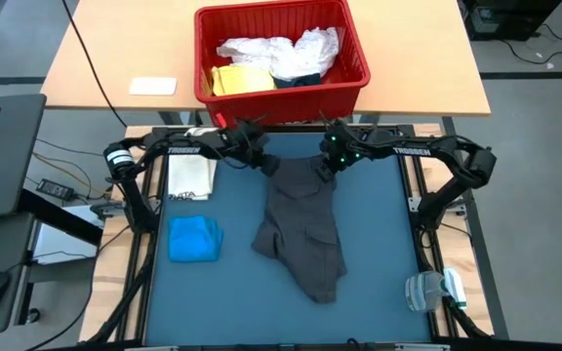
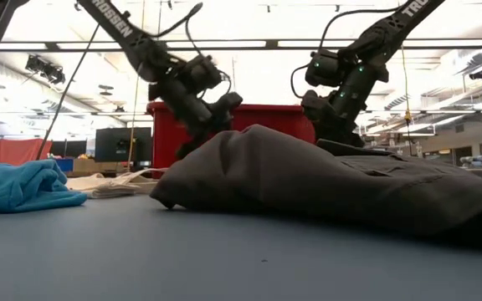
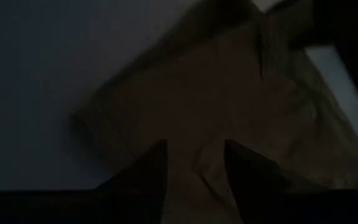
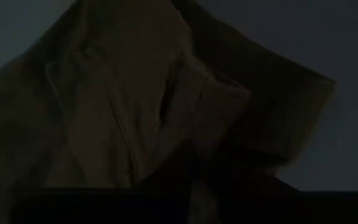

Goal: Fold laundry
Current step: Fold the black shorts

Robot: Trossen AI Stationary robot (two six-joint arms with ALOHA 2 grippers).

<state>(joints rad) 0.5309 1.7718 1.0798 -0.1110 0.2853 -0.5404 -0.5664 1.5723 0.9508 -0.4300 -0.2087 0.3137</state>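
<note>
Lying rumpled, dark grey garment [image 1: 301,229] shows creased folds.

1. This is a robotics lab or a large open workshop hall.
2. A wooden table [image 1: 418,58] carries a red basket [image 1: 281,93]. Behind the basket, the low view shows long ceiling lights [image 2: 325,43] and exposed rails.
3. Left of the basket stand dark monitors [image 2: 122,144].
4. Left of the basket, cables [image 1: 61,185] lie on the grey floor.
</note>
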